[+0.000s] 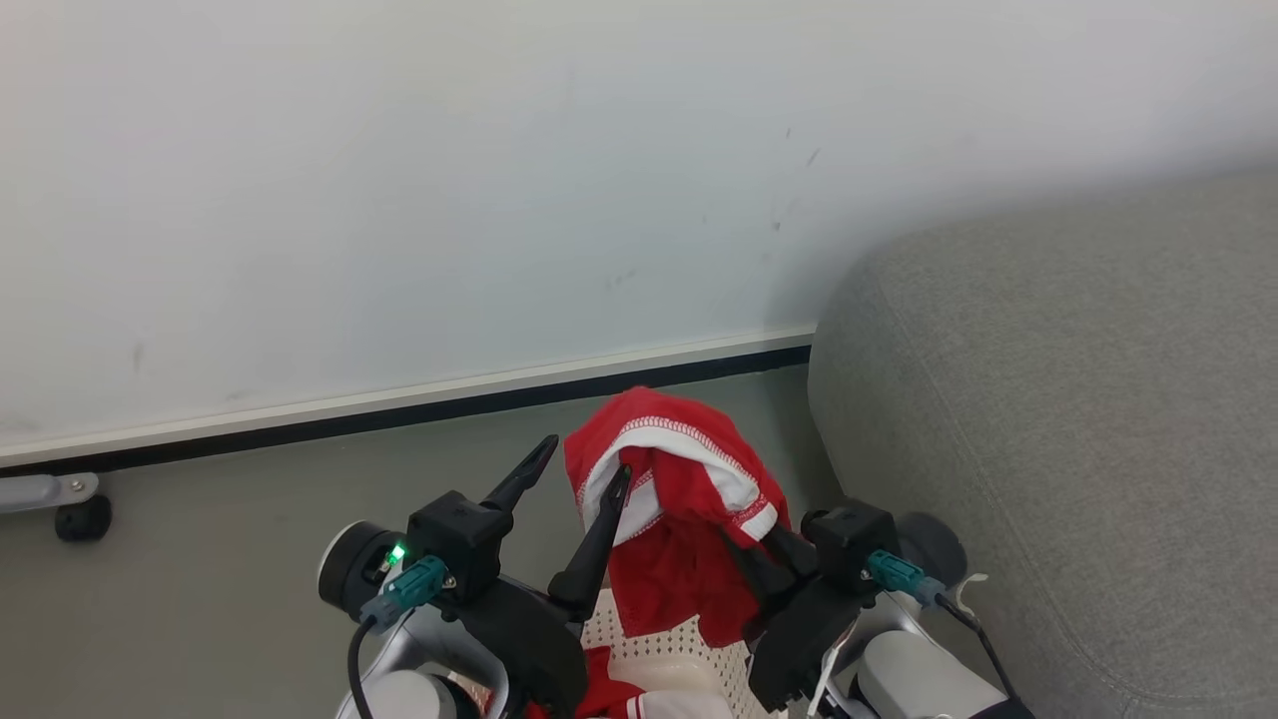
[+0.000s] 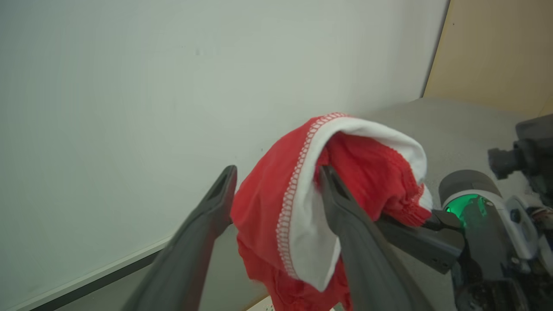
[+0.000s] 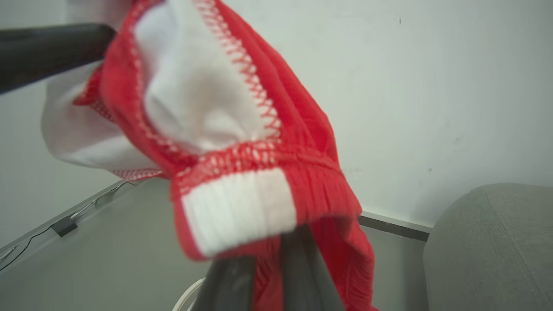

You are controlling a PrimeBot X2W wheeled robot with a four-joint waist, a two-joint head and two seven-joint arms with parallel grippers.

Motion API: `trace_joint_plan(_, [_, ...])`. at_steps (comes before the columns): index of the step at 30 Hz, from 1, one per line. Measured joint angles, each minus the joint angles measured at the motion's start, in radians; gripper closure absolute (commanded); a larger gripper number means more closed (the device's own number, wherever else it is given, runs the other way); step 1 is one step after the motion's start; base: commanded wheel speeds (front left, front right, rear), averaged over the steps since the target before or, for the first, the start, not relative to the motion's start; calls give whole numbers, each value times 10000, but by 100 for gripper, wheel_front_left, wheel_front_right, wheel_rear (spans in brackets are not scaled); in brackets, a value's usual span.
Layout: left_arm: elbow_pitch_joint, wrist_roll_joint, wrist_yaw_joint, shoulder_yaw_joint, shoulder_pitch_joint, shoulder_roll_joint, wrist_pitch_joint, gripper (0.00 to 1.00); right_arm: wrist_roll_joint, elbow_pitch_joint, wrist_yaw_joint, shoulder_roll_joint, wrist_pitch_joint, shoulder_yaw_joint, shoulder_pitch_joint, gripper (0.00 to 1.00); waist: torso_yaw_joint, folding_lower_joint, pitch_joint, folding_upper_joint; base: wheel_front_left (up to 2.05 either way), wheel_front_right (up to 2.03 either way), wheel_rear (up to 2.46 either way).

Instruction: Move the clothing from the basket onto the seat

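Observation:
A red garment (image 1: 689, 499) with white stitched hems and a white panel hangs above the basket (image 1: 669, 644), bunched over my right gripper (image 1: 751, 547). That gripper is shut on it, with its fingertips buried in the cloth. In the right wrist view the garment (image 3: 242, 142) drapes over my two close-set fingers (image 3: 306, 280). My left gripper (image 1: 581, 464) stands open just left of the garment, with one fingertip (image 1: 619, 481) touching the cloth. The left wrist view shows the garment (image 2: 302, 198) lying against that finger (image 2: 345, 216). More red clothing (image 1: 599, 689) lies in the basket. The grey seat (image 1: 1058, 449) rises to the right.
A pale wall with a white and black baseboard (image 1: 399, 404) runs behind the basket. The floor (image 1: 220, 519) around it is grey. A black caster on a grey leg (image 1: 82, 517) stands at the far left. The seat's rounded corner (image 3: 488, 242) sits close to the right arm.

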Motion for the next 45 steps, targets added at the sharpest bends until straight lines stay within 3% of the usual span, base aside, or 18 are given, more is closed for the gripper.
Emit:
trace_joint_plan(14, [282,-10,-29,-245,848,125,-637,0,-75,-662,-422,-901,0,-1007,160,100,-895,0,45,0,0,0,0])
trace_joint_plan(25, [420,-10,-104,-518,1217,121,-1062,0,-219,-1484,-828,-1789,0,-1755,990,100,-2074,0,82,0,0,0,0])
trace_joint_plan(45, [571,27,-102,-884,1143,-73,-1383,0,-295,-2307,-1003,-2153,0,-2552,1569,100,-3942,0,718,0,0,0,0])
